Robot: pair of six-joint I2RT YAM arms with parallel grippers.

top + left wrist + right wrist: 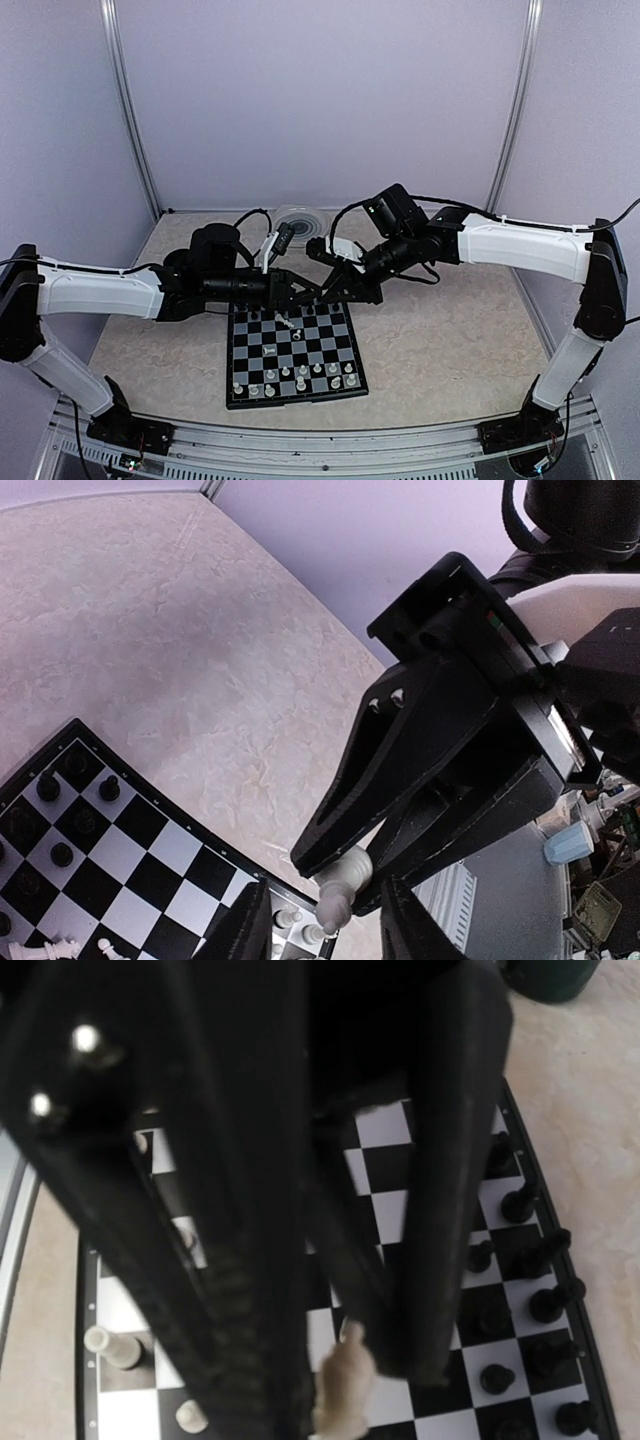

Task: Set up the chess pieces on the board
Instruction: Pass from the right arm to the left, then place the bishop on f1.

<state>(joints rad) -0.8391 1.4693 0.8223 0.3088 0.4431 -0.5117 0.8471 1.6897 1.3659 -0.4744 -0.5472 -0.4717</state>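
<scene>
- Top view: board (330, 336) at lower centre, white men (301, 384) along its bottom rows; left gripper (300, 296) and right gripper (335, 292) tip to tip over its upper edge.
- Left wrist view: lower centre, white piece (345, 878) pinched near its base in the right gripper; left fingers (245, 930) apart either side.
- Right wrist view: blurred; same piece low between dark fingers, black men (545, 1305) at right.
- Probably light, hard, slippery; best gripped squarely at base.

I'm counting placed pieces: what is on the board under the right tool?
Black pieces stand along the board edge beside the right tool, which pinches a cream piece. Squares directly beneath it are covered, so what stands there cannot be seen.
</scene>
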